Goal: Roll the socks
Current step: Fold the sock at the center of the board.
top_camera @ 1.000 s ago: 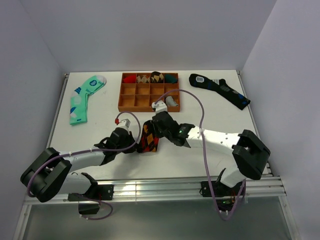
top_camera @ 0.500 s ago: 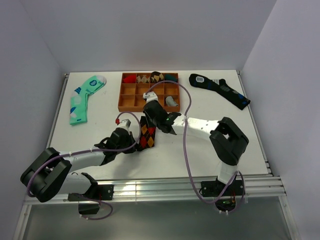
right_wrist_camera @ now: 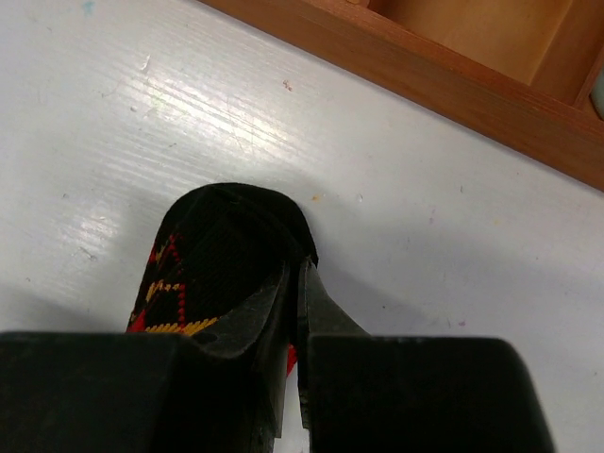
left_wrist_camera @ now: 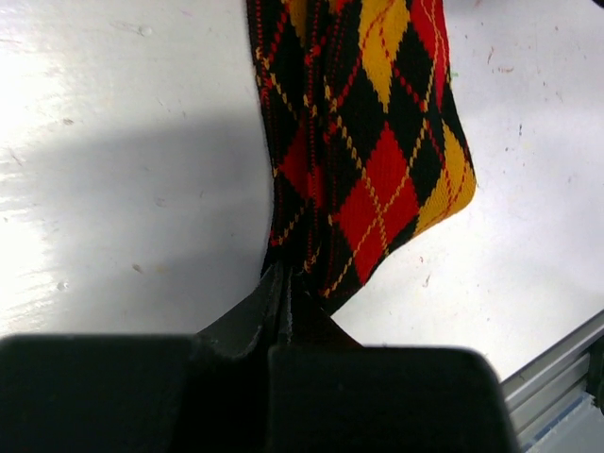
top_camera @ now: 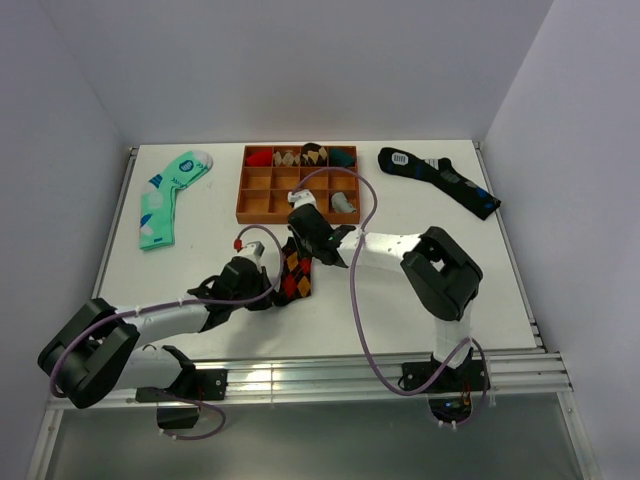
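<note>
Rails point(top_camera: 330, 372) run along the near edge of the white desk point(top_camera: 200, 250), where both arms are bolted. The left arm point(top_camera: 170, 318) stretches low across the desk from the near left corner. Its jaws are pressed fully together on the near left edge of the black argyle sock point(top_camera: 296, 275). In the left wrist view the dark fingers point(left_wrist_camera: 250, 316) meet in a point, with a fold of the sock point(left_wrist_camera: 377, 160) pinched between them. Its red, orange and black diamonds spread out beyond the tips.

The sock lies at the middle of the desk, its length running away from the bases, between the two sets of jaws. (Whether it rests flat or is lifted slightly cannot be told.)

The right arm point(top_camera: 440, 270) doubles back from the right and reaches leftward to the sock's far end. Its jaws are closed too: the right wrist view shows the fingers point(right_wrist_camera: 255, 316) clamped on the plain black end of the sock point(right_wrist_camera: 212, 245), just short of the wooden tray point(right_wrist_camera: 406, 80).

That tray point(top_camera: 262, 218) sits just beyond, with rolled socks in its back row. A mint green and white sock point(top_camera: 165, 195) lies far left and a dark navy sock point(top_camera: 440, 178) far right, both well apart from the arms.
</note>
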### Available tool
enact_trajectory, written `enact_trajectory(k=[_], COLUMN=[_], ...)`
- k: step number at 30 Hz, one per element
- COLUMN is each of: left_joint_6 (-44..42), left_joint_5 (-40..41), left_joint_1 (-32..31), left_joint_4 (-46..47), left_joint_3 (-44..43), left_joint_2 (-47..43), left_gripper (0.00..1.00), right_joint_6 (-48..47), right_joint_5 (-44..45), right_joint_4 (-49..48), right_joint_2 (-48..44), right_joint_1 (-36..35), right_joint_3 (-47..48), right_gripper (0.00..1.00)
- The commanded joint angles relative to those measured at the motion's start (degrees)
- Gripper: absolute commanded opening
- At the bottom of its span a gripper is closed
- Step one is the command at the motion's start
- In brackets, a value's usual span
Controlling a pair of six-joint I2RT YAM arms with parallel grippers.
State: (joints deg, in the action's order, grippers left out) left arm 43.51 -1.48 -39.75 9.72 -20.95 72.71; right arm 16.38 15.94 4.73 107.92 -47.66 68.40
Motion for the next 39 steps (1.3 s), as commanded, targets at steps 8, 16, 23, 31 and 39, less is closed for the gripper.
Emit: enact_trajectory(k=[8, 16, 23, 31, 39], left_joint_6=[-1.76, -1.76, 0.61, 8.17, 9.93], left_joint_5=[-2.57, -2.3, 1.56, 18.93, 22.31], left_joint_1=[-1.03, -1.21, -1.21, -1.12, 5.19], left_joint_4=[-3.48, -3.56, -6.8, -16.91, -17.46], left_joint_3=[-1.73, -1.99, -1.73, -8.22, -16.22], left_joint_2=[-0.11, 0.42, -6.16, -16.9, -0.05], left_gripper=[0.0, 0.0, 0.03, 0.13, 0.0], right_joint_6=[-3.11, -4.16, -4.6, -4.78, -5.48], right_joint_5=[1.37, 0.05, 0.05, -0.3, -1.18], right_joint_4=[-2.8, -3.5, -3.59, -2.36, -1.83], right_joint_2=[1.15, 0.01, -3.24, -5.96, -6.41], right_joint_1=[0.55, 0.29, -0.68, -1.65, -2.88], right_joint_3=[5.33, 5.43, 3.32, 1.39, 1.12], right_gripper=[0.04, 0.04, 0.04, 0.04, 0.04])
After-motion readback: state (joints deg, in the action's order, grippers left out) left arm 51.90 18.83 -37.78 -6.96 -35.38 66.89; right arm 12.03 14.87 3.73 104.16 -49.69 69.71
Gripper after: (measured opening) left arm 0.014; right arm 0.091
